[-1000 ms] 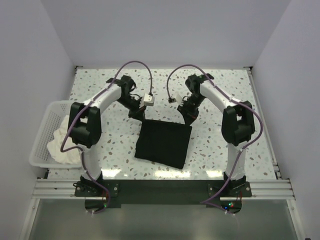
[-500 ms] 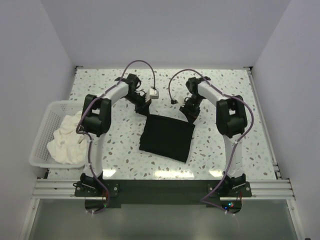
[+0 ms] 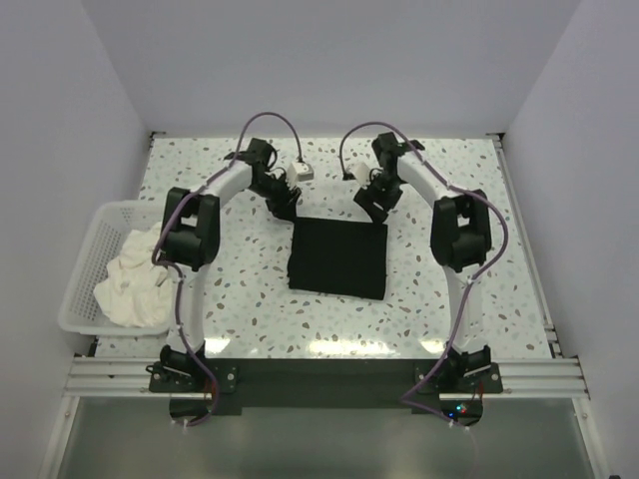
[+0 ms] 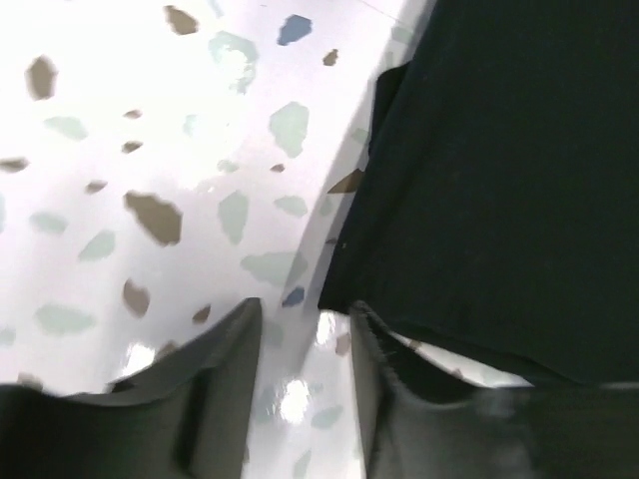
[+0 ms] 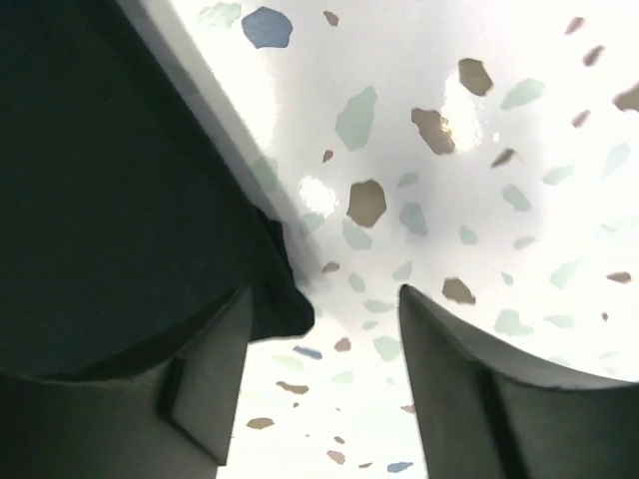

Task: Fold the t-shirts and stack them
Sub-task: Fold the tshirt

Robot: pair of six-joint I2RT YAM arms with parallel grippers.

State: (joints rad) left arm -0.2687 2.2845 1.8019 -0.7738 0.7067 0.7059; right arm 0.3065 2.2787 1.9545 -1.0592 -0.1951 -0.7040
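A black t-shirt (image 3: 337, 257), folded into a flat rectangle, lies mid-table. My left gripper (image 3: 289, 204) hovers at its far left corner and my right gripper (image 3: 372, 206) at its far right corner. In the left wrist view the left gripper (image 4: 305, 317) is open, with bare table between its fingers and the black t-shirt (image 4: 499, 170) just right of them. The right gripper (image 5: 324, 296) is open too, the black t-shirt (image 5: 120, 180) corner lying loose by its left finger. A crumpled white t-shirt (image 3: 130, 284) sits in the basket.
A white lattice basket (image 3: 76, 289) stands at the table's left edge. White walls close in the speckled table (image 3: 469, 200) at the back and sides. A metal rail (image 3: 319, 374) with both arm bases runs along the near edge.
Both grippers pulled the black t-shirt's far edge toward the back, squaring it up, then opened and let go of its corners.
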